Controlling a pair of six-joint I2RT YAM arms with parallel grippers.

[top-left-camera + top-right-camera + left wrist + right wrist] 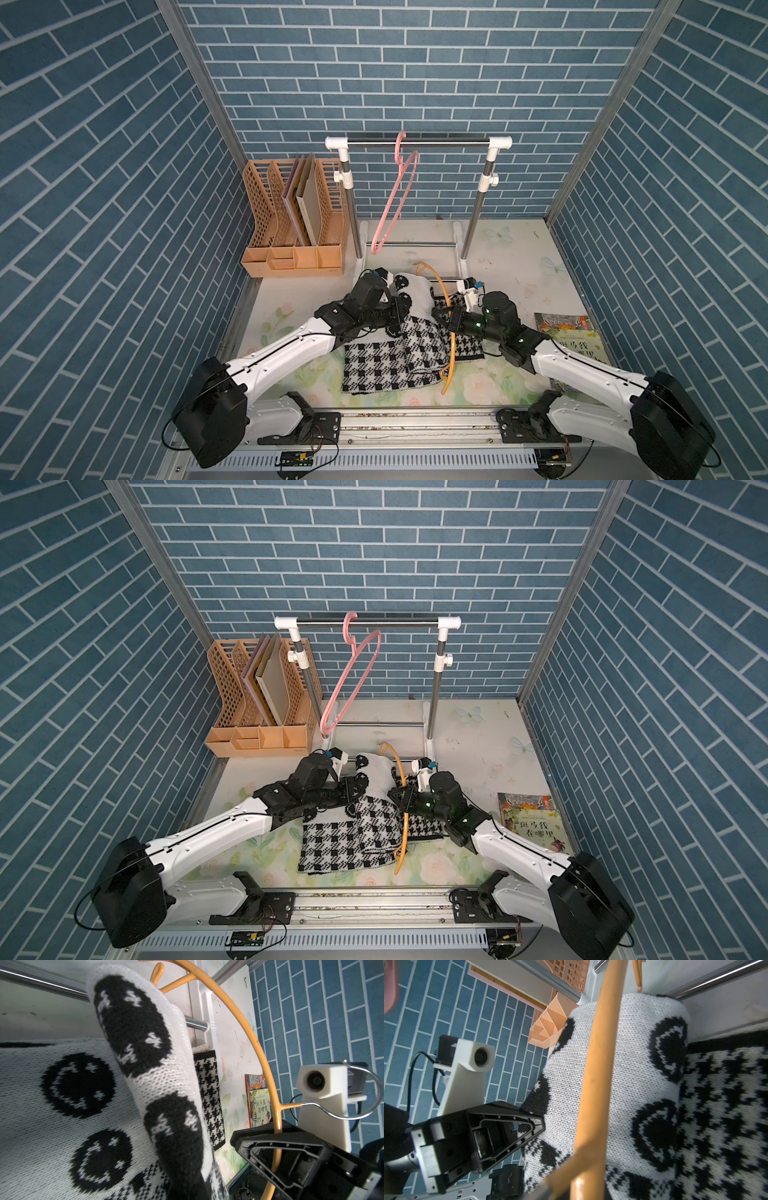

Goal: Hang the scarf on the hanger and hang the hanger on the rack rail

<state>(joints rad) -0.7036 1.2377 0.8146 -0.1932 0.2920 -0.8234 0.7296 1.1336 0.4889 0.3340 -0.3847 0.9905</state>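
Arms [282,353] are reached in from the near edge. Mid-table, the scarf [374,361] is pinched up by the left gripper [398,311], the orange hanger [600,1064] clamped by the right gripper [441,314]. Draping looks underway; next, more scarf probably has to be fed over it.

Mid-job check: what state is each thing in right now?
Scarf: one fold lifted, rest lying on the table.
Orange hanger: gripped, off the rack, against the scarf.
Pink hanger: hooked on the rack's top bar, bare.
Left gripper: shut on the scarf.
Right gripper: shut on the orange hanger.
Book: closed, flat on the table.
Organizer: upright, holding boards.
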